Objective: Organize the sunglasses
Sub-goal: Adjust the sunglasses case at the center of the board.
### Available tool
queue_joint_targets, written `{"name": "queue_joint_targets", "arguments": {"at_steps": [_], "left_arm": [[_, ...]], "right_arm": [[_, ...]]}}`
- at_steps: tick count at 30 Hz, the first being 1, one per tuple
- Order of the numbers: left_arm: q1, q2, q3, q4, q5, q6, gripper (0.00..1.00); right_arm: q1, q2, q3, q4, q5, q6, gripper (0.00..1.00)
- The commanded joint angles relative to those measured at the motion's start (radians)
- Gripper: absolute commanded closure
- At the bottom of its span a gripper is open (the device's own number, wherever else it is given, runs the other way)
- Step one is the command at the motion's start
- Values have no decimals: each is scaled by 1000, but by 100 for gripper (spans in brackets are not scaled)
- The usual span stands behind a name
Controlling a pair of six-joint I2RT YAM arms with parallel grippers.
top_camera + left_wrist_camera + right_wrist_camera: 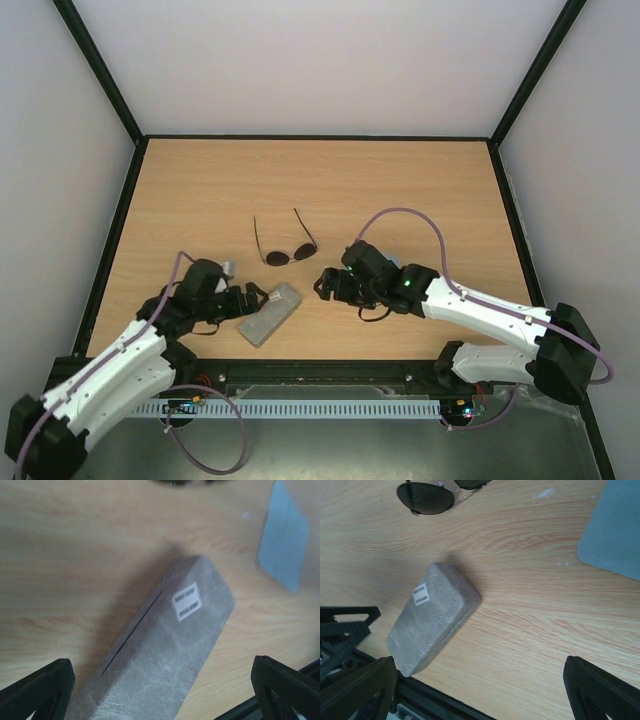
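Observation:
The sunglasses (pixel 287 254) lie on the wooden table with round dark lenses and thin temple arms pointing away. Both lenses show in the right wrist view (pixel 426 498). The grey case (pixel 270 313) lies shut, near the front edge, below the sunglasses. My left gripper (pixel 250 298) is open, its jaws wide apart on either side of the case's near end (pixel 165 645), not touching it. My right gripper (pixel 325 285) is open and empty, above bare table to the right of the case (pixel 432 615).
A flat blue-grey cloth (pixel 615 525) lies to the right of the sunglasses and shows in the left wrist view (pixel 285 542). My right arm hides it in the top view. A black rail (pixel 320 372) runs along the table's near edge.

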Motion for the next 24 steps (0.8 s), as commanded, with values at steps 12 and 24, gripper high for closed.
{"name": "queue_joint_targets", "arguments": {"at_steps": [12,24], "left_arm": [[-461,430,145,16,-424,-141,1],[-692,553,196,124,-397,-320,1]], "right_arm": [[7,-62,-114,5,48,19,7],[7,-107,-143,-10,76,14,7]]}}
